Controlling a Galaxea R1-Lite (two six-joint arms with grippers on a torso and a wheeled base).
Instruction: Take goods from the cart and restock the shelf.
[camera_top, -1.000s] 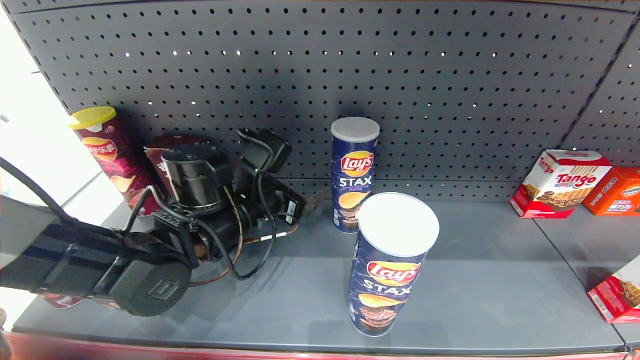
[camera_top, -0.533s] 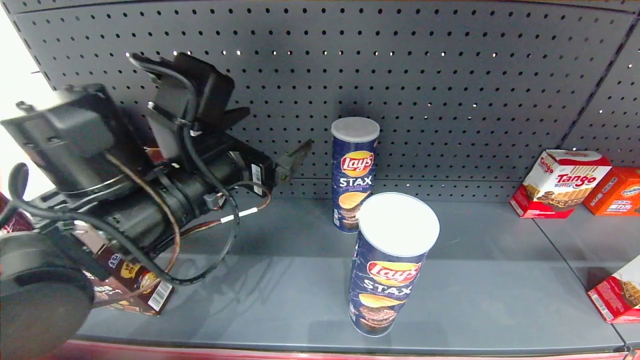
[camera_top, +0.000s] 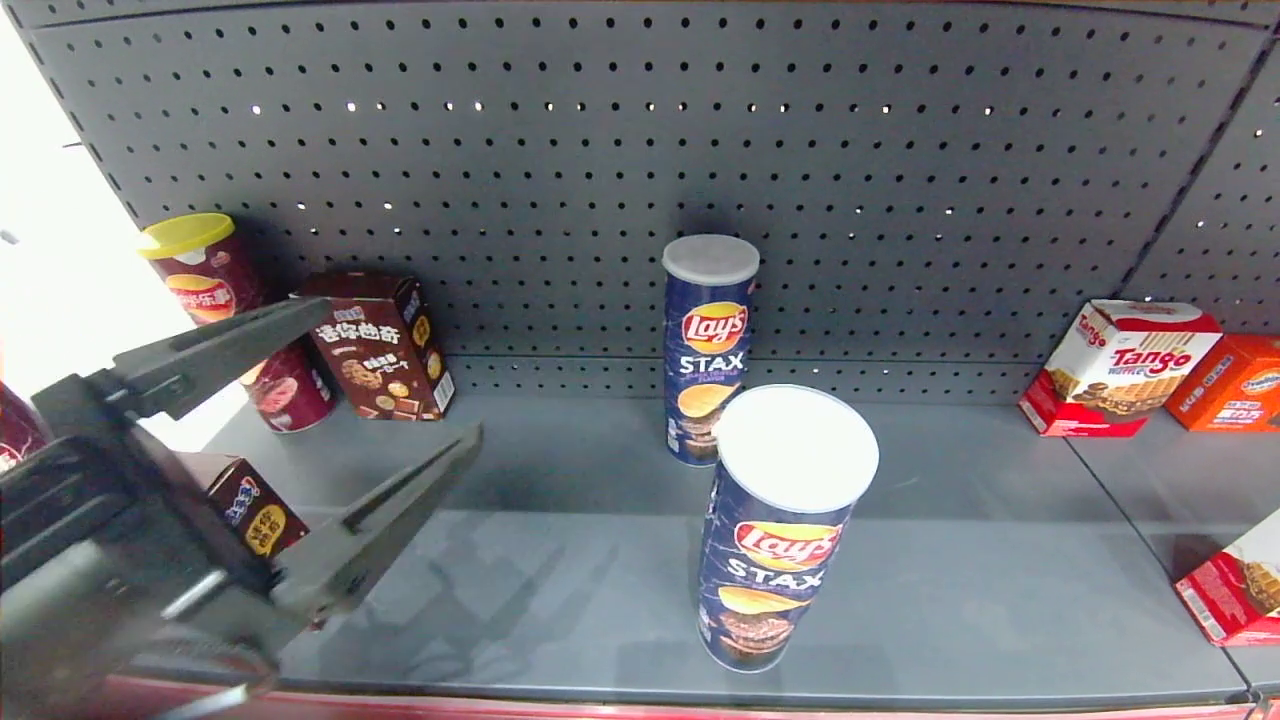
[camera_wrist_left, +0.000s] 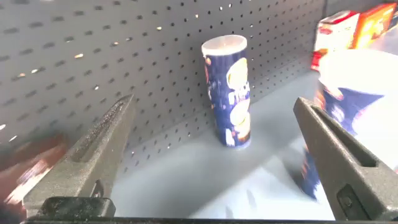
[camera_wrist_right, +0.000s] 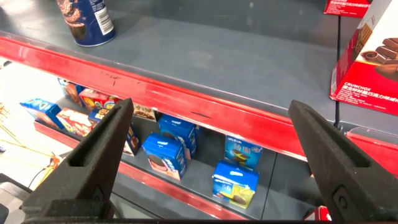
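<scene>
Grey pegboard panel (camera_top: 640, 150) across the back, and right in front of it a dark blue chip can (camera_top: 708, 350) stands upright, grey lid on. A second blue can (camera_top: 780, 530) stands nearer, with a white lid, overlapping the first from the head view. Far left, a maroon can (camera_top: 200, 285) with a yellow lid, close to the panel. Off right, a red-and-white wafer box (camera_top: 1125, 368) right beside an orange box (camera_top: 1235, 385). Below the red edge strip (camera_wrist_right: 205, 102), blue cartons (camera_wrist_right: 165, 152) in a row.

A logo with white lettering stands on the rear chip can (camera_top: 710, 345) and front chip can (camera_top: 775, 540), beyond the left jaws. White characters mark the brown cookie box (camera_top: 385, 350) nearer them; red lettering, the distant wafer box (camera_top: 1120, 370).
</scene>
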